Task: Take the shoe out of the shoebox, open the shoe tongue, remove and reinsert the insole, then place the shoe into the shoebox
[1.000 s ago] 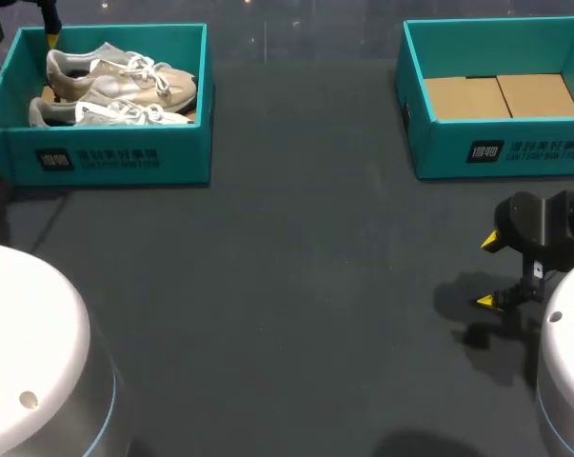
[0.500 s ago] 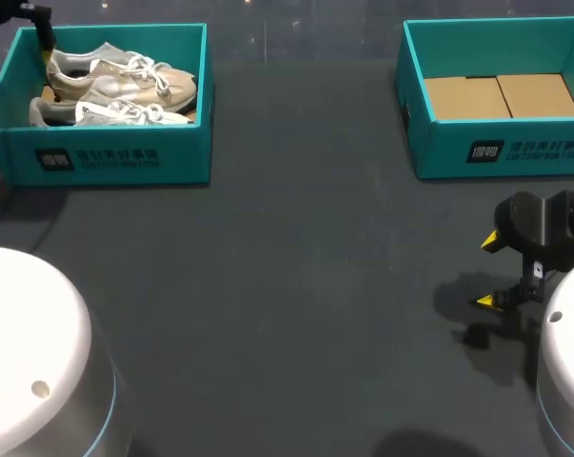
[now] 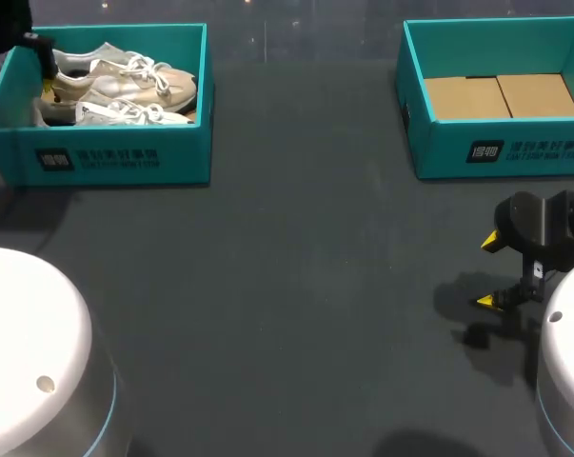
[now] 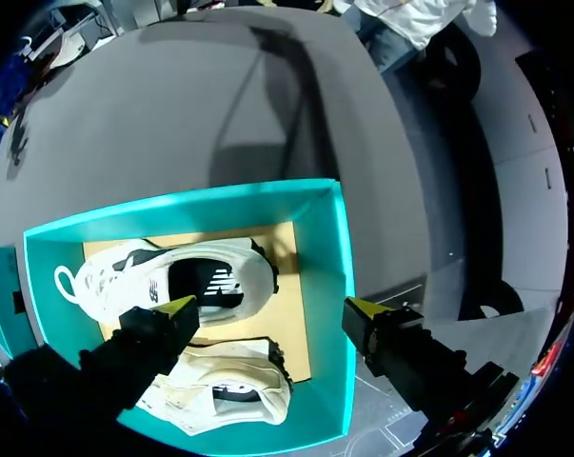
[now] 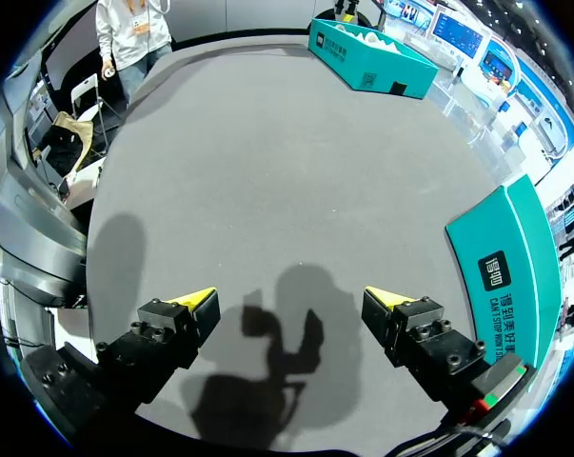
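Nothing is done yet: both shoes [image 3: 125, 84] lie in the shoebox [image 3: 115, 160], the left jaws hang apart above it, the right jaws apart over the surface [image 3: 296, 286].

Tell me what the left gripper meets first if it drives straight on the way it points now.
Probably the shoes: the left gripper hangs open astride the end wall of the shoebox, one finger over the shoes, the other over the table outside. Depth is unclear.
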Robot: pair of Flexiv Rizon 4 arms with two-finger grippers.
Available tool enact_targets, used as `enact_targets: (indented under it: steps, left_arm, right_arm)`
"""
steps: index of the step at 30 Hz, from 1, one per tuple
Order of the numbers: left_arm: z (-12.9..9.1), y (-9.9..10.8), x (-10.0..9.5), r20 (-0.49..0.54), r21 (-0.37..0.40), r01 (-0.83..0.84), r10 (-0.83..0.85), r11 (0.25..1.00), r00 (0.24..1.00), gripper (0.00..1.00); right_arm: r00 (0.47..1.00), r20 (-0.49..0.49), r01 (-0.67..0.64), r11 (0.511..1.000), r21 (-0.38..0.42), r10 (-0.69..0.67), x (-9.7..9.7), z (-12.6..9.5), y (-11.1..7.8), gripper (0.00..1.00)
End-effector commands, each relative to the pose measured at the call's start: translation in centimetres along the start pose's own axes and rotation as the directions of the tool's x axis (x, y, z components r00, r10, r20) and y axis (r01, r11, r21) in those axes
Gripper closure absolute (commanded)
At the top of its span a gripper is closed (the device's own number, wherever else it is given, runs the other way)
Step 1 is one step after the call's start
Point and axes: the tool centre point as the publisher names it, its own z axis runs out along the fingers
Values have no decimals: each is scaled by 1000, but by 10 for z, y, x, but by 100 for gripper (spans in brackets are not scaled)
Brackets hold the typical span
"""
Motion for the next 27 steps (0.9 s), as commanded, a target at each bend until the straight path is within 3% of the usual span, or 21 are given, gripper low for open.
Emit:
enact_targets:
  steps: [1, 5, 18, 23, 27]
  left_arm:
    - [15, -10, -4, -8, -24, 10, -10, 1000, 1000, 2]
    - [26, -8, -6, 0, -24, 30, -30, 999, 1000, 11]
    - [50, 3, -9, 13, 3, 51, -51, 999, 999, 16]
    - [59, 5, -9, 11, 12, 52, -52, 999, 999, 25]
    - [67, 3, -9, 7, 17, 49, -49, 999, 999, 27]
  right_arm:
    - [1000, 3, 0, 1000, 2, 0, 2, -1, 0, 0]
    - [1000, 3, 0, 1000, 2, 0, 2, -1, 0, 0]
    - [1000, 3, 0, 1000, 2, 0, 2, -1, 0, 0]
    - [1000, 3, 0, 1000, 2, 0, 2, -1, 0, 0]
    - [1000, 3, 0, 1000, 2, 0, 2, -1, 0, 0]
